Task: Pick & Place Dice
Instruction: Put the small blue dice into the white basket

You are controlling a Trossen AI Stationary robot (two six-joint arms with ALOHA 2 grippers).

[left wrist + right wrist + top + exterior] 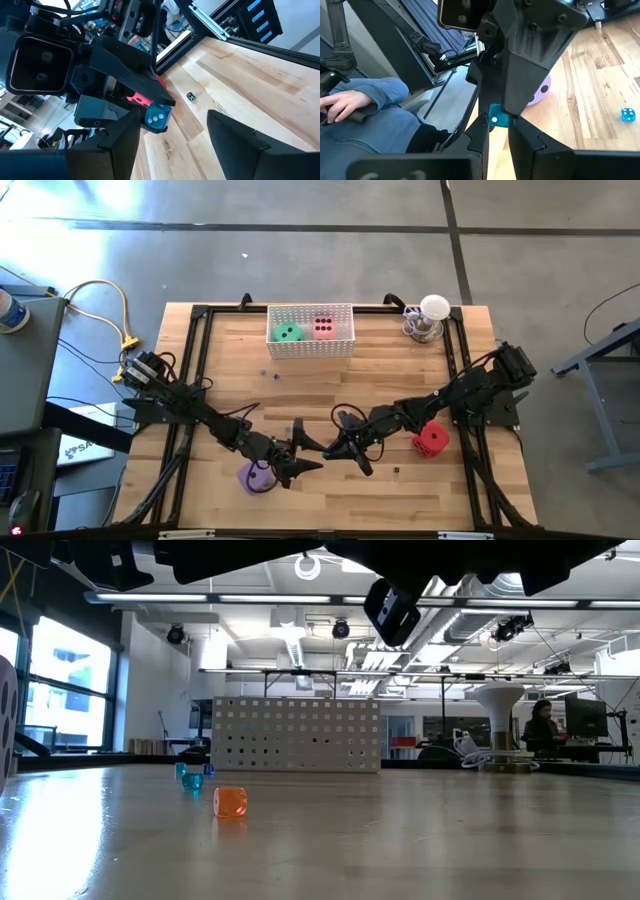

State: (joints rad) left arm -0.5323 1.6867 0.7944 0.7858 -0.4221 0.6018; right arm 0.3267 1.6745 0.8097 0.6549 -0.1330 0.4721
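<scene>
The purple die [255,477] lies on the table near its front edge, beside my left gripper [308,448], which is open and empty. The red die [432,440] lies beside my right arm. The green die [289,332] and the pink die [323,326] lie in the white basket [345,348] at the far edge. My right gripper [499,125] faces the left one tip to tip, above the table. It is shut on a tiny blue-green die [497,116], which also shows in the left wrist view [157,117], close to one left finger [120,142]. My right gripper pinches the tiny blue-green die [159,119] between its two fingertips [482,131]. The die is lifted clear of the table. It sits just in front of my open left gripper; I cannot tell whether the left finger touches it.
Tiny dice lie loose on the table: an orange one [230,802], blue ones [192,780] and a black one [190,96]. A white lamp-like stand [430,315] is at the far right corner. A person in a blue sleeve [375,100] sits beside the table.
</scene>
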